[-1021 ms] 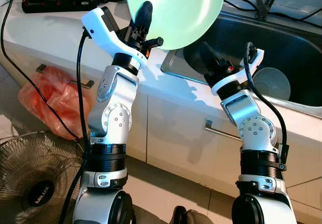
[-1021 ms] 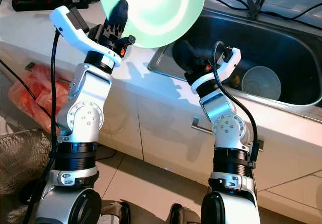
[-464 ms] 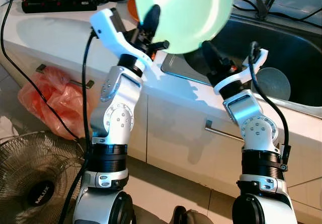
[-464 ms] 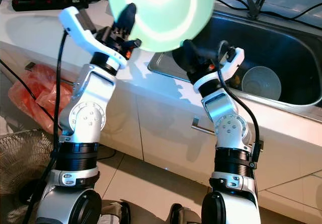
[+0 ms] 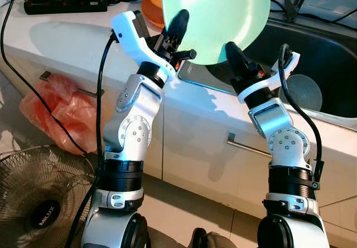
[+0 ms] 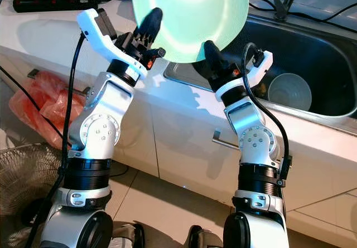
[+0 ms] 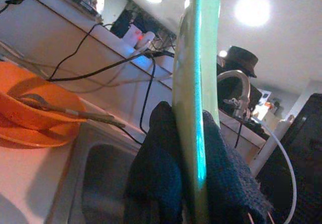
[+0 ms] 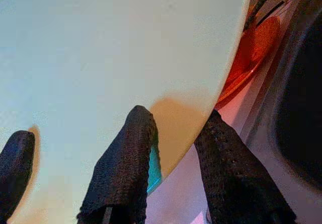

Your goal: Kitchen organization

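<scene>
Left eye view — white counter (image 5: 61, 33), steel sink (image 5: 329, 53).

1. "MLUX" in white letters stands on the round black hub of the floor fan (image 5: 44, 213), seen in the left eye view at the lower left corner
2. No other text, label or number can be read on anything else in the pictures
</scene>
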You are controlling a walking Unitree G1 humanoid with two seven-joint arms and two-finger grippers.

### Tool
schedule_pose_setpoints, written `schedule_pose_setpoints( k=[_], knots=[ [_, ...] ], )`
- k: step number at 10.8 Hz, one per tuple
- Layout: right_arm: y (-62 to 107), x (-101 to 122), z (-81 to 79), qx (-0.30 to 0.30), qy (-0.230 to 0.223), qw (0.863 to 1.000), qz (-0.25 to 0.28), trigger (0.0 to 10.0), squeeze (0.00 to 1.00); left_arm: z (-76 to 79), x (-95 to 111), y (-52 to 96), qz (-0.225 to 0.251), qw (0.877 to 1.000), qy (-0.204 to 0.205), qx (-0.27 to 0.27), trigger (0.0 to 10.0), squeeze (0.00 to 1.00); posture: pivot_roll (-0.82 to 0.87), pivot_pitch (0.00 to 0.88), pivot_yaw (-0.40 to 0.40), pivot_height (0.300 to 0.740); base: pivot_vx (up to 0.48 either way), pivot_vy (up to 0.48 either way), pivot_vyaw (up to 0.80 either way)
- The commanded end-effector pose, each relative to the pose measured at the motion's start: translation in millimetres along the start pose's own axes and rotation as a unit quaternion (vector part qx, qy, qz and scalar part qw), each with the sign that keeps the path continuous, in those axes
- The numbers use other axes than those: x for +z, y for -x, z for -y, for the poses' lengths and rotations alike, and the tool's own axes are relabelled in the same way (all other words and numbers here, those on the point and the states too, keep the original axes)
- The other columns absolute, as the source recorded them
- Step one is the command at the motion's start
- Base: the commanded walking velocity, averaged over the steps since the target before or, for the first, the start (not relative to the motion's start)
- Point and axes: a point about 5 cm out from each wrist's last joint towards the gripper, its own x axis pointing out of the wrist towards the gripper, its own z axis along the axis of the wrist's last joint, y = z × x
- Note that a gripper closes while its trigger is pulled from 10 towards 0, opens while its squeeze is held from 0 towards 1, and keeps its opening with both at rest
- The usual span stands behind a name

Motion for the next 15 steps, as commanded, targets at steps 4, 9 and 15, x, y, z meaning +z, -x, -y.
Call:
schedule_pose_setpoints(
  k=[4,9,15],
  knots=[
    [-1.2,6,-3.4,0.001,-0.006,1.0,0.02,10.0,0.0,9.9,-12,0.6,-0.02,0.999,0.021,-0.022,10.0,0.0,0.03,0.149,-0.028,0.74,0.0,0.0,0.0],
    [-2.0,8,-3.9,-0.001,-0.032,0.999,0.035,10.0,0.0,-3.8,-26,5.5,-0.029,0.995,0.094,0.013,10.0,0.0,0.03,0.152,-0.026,0.74,0.0,0.0,0.0],
    [-2.3,8,-4.1,0.0,-0.038,0.999,0.034,10.0,0.0,-18.3,-25,8.0,-0.01,0.989,0.142,0.039,10.0,0.0,0.03,0.15,-0.031,0.74,0.0,0.0,0.0]
  ],
)
